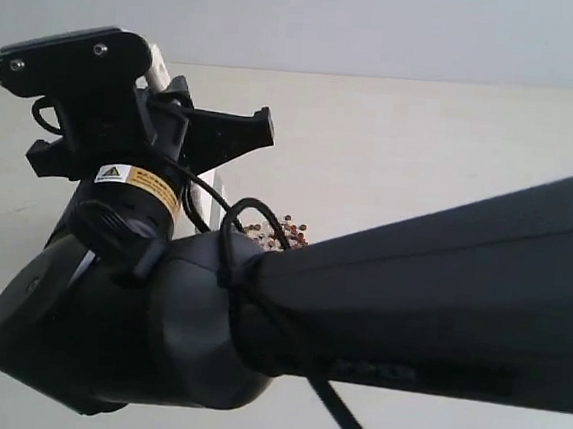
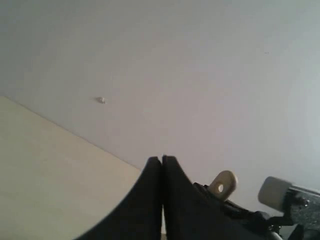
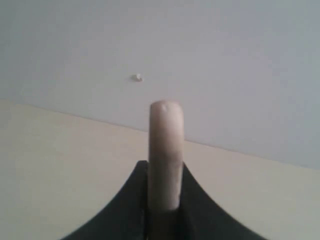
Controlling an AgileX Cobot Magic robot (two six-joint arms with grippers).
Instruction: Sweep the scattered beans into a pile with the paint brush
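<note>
Right wrist view showed the right tool [image 3: 164, 172] closed tight on the paint brush [image 3: 165, 135]. Only its pale wooden handle was visible, standing up between the two black jaws with its rounded end above them. The bristles and ferrule were out of that picture.

In the left wrist view the left tool [image 2: 161, 165] was closed with nothing in it, its dark jaws pressed together. The handle's end, with its hole, poked up just beside it, above black hardware.

In the exterior view a thick black robot arm [image 1: 410, 296] reached in from the right and filled most of the frame. A small cluster of tiny round reddish-brown beans [image 1: 283, 228] lay on the pale cream worktop [image 1: 423, 146] just behind the arm, partly hidden by it and by a looping black cable [image 1: 227, 231]. A plain grey-white wall [image 1: 383, 27] rose beyond the worktop.
</note>
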